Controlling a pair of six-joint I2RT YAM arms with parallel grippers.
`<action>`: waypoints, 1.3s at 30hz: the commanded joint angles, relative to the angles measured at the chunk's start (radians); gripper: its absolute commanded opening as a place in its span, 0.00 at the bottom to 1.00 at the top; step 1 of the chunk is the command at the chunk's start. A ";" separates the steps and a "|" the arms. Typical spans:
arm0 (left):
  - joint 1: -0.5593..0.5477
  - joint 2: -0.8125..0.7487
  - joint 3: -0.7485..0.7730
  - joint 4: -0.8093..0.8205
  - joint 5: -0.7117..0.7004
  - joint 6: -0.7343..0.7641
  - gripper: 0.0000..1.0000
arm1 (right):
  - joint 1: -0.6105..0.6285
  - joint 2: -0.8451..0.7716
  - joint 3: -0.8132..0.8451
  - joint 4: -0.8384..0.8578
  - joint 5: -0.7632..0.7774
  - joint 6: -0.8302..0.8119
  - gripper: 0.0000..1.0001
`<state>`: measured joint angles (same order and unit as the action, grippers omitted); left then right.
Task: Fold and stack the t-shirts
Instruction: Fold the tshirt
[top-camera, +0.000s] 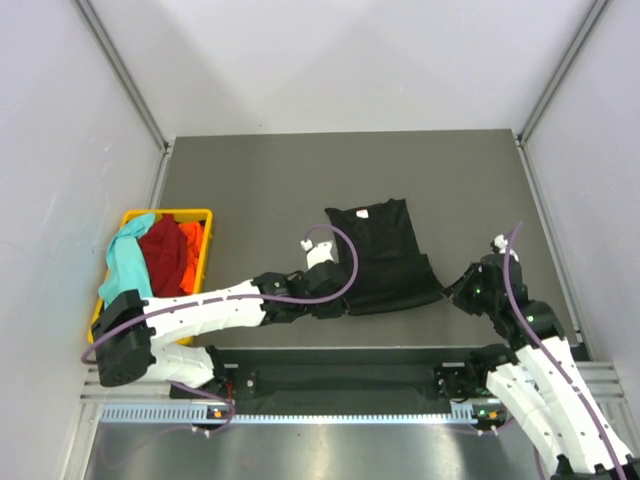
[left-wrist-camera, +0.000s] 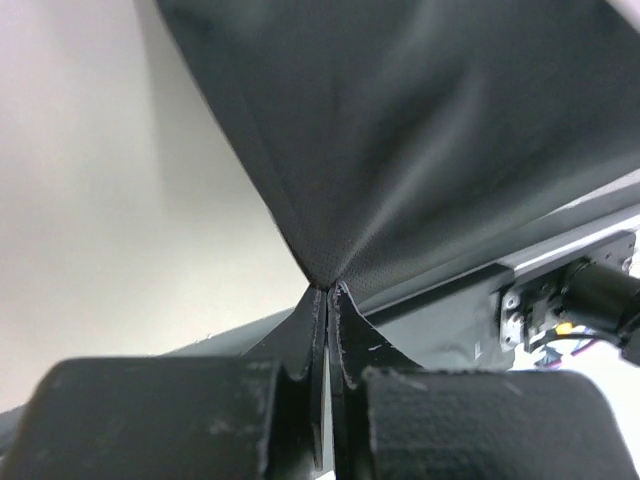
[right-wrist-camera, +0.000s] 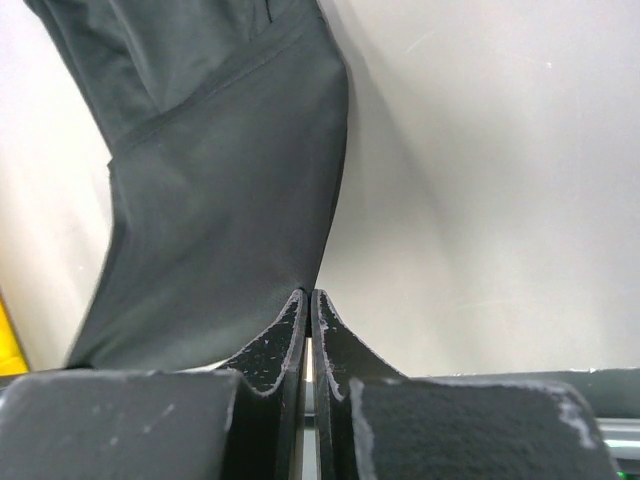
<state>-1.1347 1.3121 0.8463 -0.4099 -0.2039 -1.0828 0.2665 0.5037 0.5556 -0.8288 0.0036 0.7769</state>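
Observation:
A black t-shirt (top-camera: 381, 253) lies partly folded in the middle of the table, its white neck label at the far edge. My left gripper (top-camera: 338, 300) is shut on its near left corner, and in the left wrist view the black cloth (left-wrist-camera: 420, 150) fans out stretched from the pinched fingertips (left-wrist-camera: 329, 290). My right gripper (top-camera: 449, 290) is shut on the near right corner; the right wrist view shows the black cloth (right-wrist-camera: 210, 200) rising from its tips (right-wrist-camera: 308, 293). Teal (top-camera: 127, 258), red (top-camera: 163, 252) and orange (top-camera: 190, 262) t-shirts lie bunched in the basket.
A yellow plastic basket (top-camera: 207, 232) stands at the table's left side. A black rail (top-camera: 340, 380) with the arm bases runs along the near edge. White walls close in the table on the left, the right and the far side.

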 joint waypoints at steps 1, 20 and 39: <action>0.019 0.006 0.097 -0.046 -0.075 0.033 0.00 | 0.008 0.082 0.094 0.074 0.036 -0.066 0.00; 0.578 0.450 0.597 -0.030 0.308 0.362 0.00 | -0.032 0.918 0.611 0.398 -0.042 -0.225 0.00; 0.816 0.900 0.869 0.355 0.736 0.386 0.00 | -0.096 1.420 0.978 0.522 -0.174 -0.229 0.00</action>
<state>-0.3202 2.1876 1.6424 -0.1860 0.4416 -0.7212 0.1917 1.9217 1.4700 -0.3817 -0.1528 0.5507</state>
